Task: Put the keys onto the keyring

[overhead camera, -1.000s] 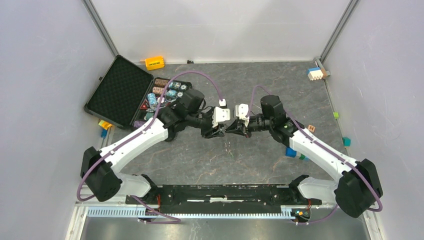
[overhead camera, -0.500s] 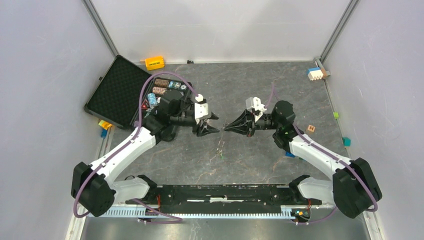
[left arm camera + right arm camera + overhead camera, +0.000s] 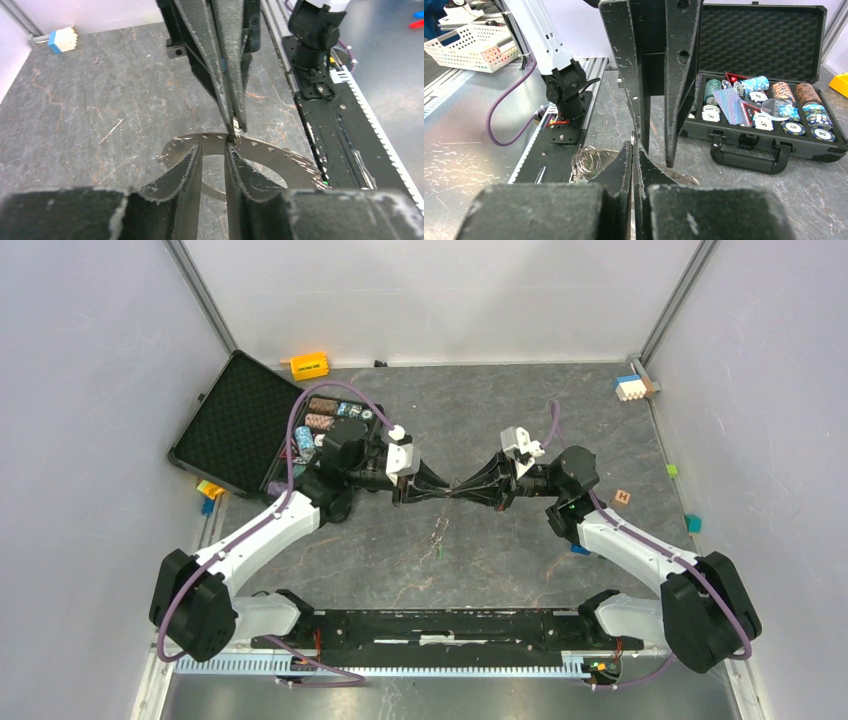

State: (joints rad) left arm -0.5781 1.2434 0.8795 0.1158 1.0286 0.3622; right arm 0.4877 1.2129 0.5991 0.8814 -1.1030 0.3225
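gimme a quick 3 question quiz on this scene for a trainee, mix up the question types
1. True or false: the left claw is open.
2. Which claw is shut on the keyring?
3. The orange block sits: A on the table's far side, B on its near side, C under the claws.

Key: 1 true. 2 the right claw. 3 A.

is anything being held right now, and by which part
The right gripper pinches the keyring by its flat band, jaws shut. The left gripper has its jaws apart beside that spot, with no clear grip.
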